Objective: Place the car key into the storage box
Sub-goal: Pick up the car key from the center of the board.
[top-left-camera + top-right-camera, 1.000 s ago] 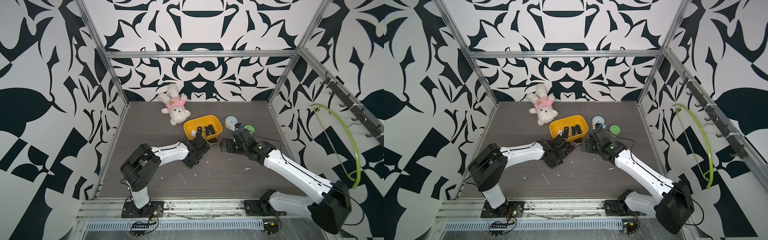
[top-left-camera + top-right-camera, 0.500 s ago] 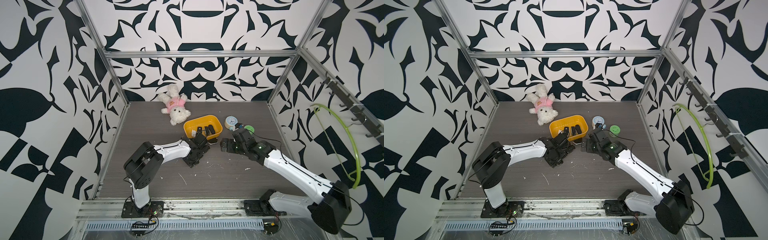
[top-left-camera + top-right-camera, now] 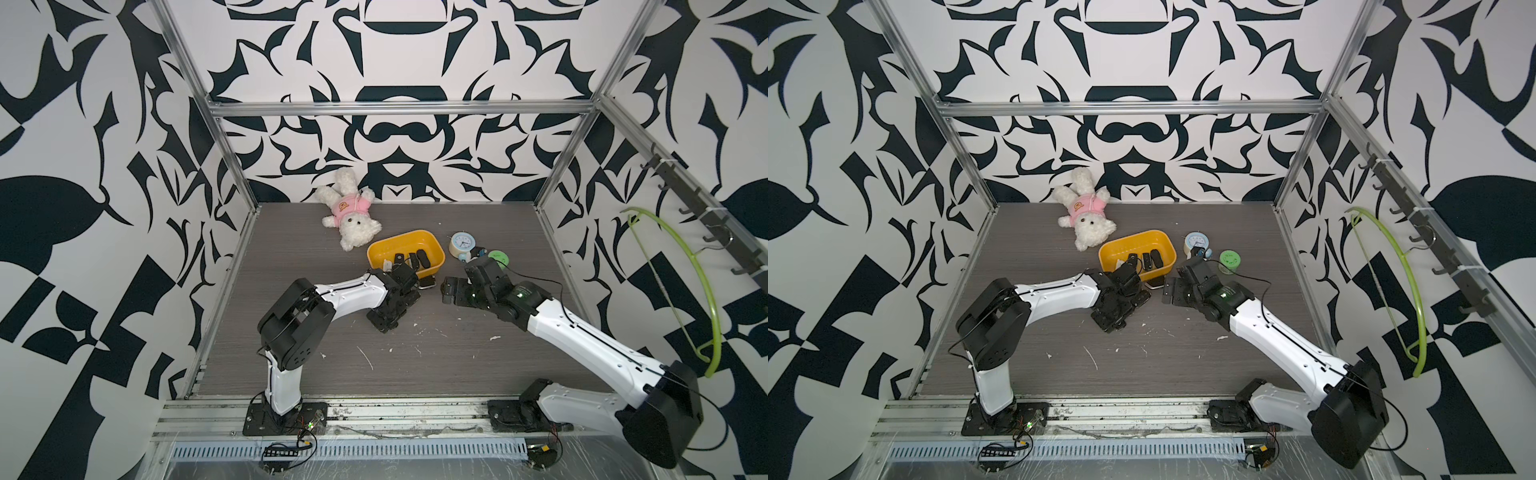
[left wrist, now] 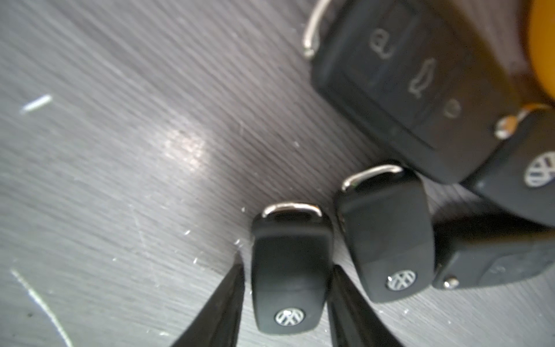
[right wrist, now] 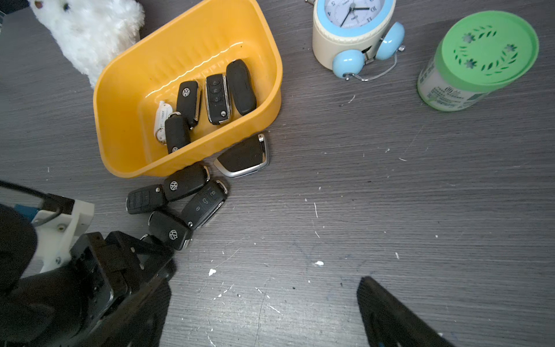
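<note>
**Near the middle of the worktop (image 3: 457, 365), one key sits between two fingers**

The left gripper (image 4: 286, 264) lies low over the surface, its fingers (image 4: 225, 300) either side of a black car key (image 4: 289, 282). That key is the outermost of a cluster just outside the near wall of the yellow storage box (image 5: 120, 120). The fingers stand close against the key's flanks, but whether they are clenched on it cannot be told. The step in hand looks to be the pick-up. The next move calls for a firm pinch and a straight lift clear of the neighbouring key just beside it, then a short carry over the box's near rim. The right gripper (image 3: 451, 291) hovers near the cluster's other side, spread wide and empty. Counted left to right: one plush toy (image 3: 353, 220) by the far edge; one box holding four stored keys (image 5: 216, 99) and one white tag (image 5: 162, 118); six loose keys (image 5: 195, 204) on the worktop outside it, including the one between the fingers; one alarm clock (image 3: 462, 243); and one green-lidded jar (image 3: 497, 256) toward the right edge
</note>
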Robot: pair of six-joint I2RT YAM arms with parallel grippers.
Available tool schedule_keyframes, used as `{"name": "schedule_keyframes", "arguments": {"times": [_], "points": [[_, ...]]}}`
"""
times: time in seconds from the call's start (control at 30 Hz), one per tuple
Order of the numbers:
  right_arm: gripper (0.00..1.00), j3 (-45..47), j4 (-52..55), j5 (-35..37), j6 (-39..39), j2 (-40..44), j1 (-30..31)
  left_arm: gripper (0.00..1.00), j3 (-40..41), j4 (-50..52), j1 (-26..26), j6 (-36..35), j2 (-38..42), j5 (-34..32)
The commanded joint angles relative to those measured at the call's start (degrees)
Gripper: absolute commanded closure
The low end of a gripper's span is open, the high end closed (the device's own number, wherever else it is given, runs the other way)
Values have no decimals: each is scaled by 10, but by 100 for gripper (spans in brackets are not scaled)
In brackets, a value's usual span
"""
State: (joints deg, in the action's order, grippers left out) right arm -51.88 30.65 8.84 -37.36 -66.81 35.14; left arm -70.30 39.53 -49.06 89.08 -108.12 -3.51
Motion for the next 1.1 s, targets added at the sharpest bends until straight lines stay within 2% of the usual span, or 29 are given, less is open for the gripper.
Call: {"name": "schedule_keyframes", "arguments": {"times": [0.0, 0.1, 0.27, 0.47, 0.77, 1.07], "points": [[0, -5, 7, 29, 1, 13, 3, 56, 30, 11, -2, 6, -38, 23], [0, -9, 10, 32, 4, 12, 3, 59, 29, 15, -1, 6, -29, 13], [0, -16, 12, 31, 4, 6, 3, 70, 27, 31, 0, -5, -7, -1], [0, -26, 12, 30, 0, -3, 3, 99, 50, 44, 13, -17, 40, -10], [0, -27, 11, 26, -4, -12, 3, 100, 70, 96, 54, -80, 129, -35], [0, -27, 3, 23, -9, -25, 3, 100, -13, 115, 110, -200, 187, -94]]}}
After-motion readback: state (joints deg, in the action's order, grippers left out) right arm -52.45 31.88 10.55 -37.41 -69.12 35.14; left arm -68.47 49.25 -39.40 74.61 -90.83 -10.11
